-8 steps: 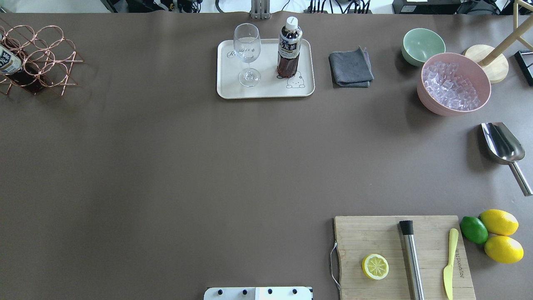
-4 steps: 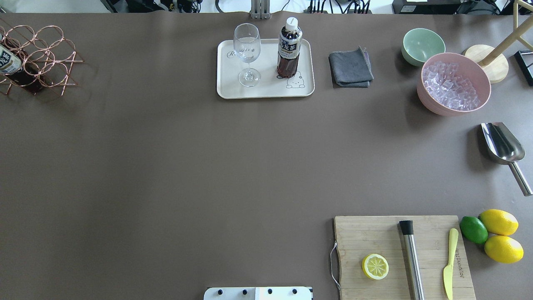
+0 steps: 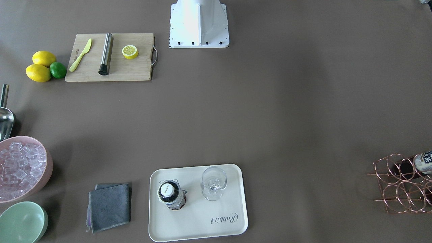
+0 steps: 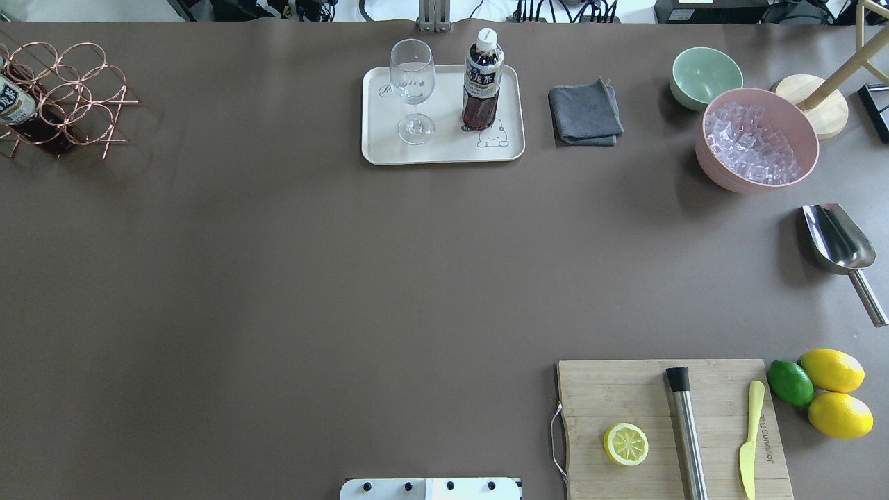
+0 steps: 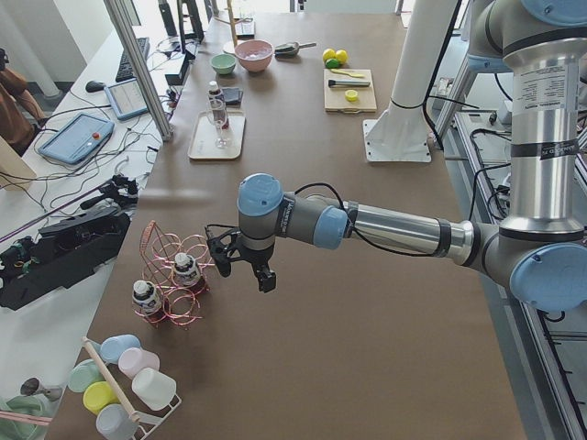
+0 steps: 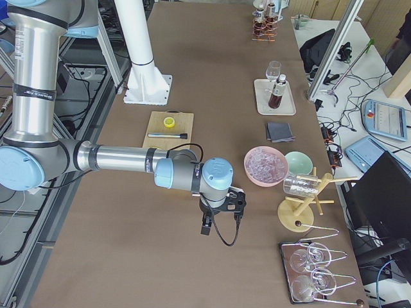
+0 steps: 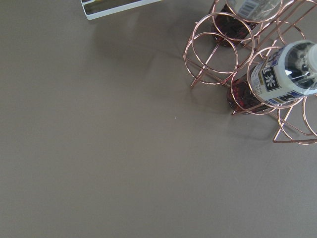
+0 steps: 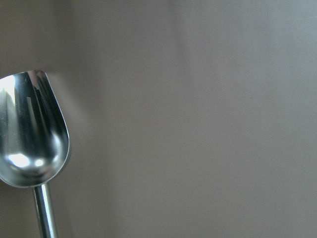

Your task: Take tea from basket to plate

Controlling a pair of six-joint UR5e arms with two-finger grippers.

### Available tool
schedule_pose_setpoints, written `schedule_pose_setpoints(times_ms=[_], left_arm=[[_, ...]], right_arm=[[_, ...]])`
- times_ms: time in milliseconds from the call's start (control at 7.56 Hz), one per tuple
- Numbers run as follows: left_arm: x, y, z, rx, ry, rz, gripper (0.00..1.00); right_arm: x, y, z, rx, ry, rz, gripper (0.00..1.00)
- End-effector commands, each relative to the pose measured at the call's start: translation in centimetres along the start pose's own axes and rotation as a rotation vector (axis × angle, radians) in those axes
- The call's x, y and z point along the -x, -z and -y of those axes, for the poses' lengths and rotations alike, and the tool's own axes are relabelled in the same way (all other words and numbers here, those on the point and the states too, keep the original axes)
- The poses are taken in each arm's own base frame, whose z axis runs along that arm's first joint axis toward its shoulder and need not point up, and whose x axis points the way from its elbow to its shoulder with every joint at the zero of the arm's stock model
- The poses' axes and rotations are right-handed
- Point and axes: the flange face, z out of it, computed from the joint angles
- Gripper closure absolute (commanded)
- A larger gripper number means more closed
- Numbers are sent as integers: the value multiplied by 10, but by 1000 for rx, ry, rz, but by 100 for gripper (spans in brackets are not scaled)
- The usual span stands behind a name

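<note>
Round-ringed copper wire basket [image 4: 76,97] holds look-alike bottles [image 7: 282,74]. On the smooth cream rectangular plate [image 4: 444,149], the tea [image 4: 483,83] stands upright beside a clear stemmed glass [image 4: 412,69]. For the left gripper [image 5: 240,270] and the right gripper [image 6: 215,218], the fingers are wide open.

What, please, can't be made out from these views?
Both the left gripper and right gripper show only in side views; both are open.
The basket and a bottle in it are cut by the overhead view's left edge.
The plate has its bear drawing mostly hidden by the tea, front-facing view.
</note>
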Motion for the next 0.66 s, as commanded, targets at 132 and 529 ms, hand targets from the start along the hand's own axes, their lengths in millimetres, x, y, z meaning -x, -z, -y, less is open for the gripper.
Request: schedule_pose_setpoints(times_ms=[132,529], left_arm=[[-3,-14,-4,24,-245,22,2],[52,-38,0,81,-477,56,2]], right_arm=[[5,1,4,-2,12,16,0],[4,-1,3,0,11,15,0]])
